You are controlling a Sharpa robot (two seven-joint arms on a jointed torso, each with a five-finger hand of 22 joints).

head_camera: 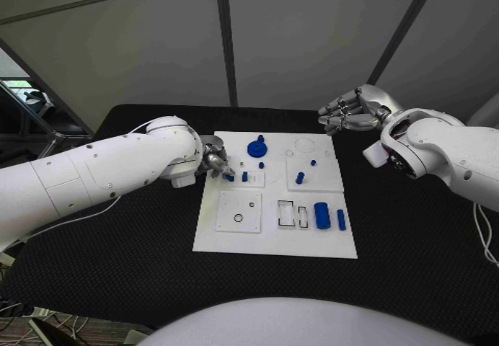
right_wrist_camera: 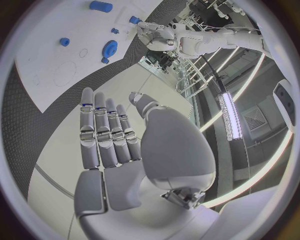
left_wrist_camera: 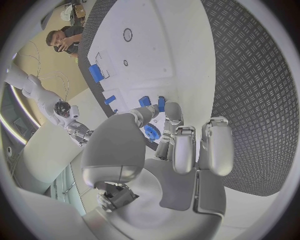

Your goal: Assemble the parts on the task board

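The white task board lies mid-table. On its far part stand a blue gear and small blue pegs. A blue cylinder and a blue bar lie near its right edge. My left hand is low over the board's left edge, thumb and a finger pinching a small blue peg; in the left wrist view that peg sits between the fingertips, with the gear behind them. My right hand hovers beyond the far right corner, its fingers apart and holding nothing.
A square plate with a hole and narrow slots take up the board's near half. The black table stretches round the board. In the right wrist view the gear and the cylinder lie far off.
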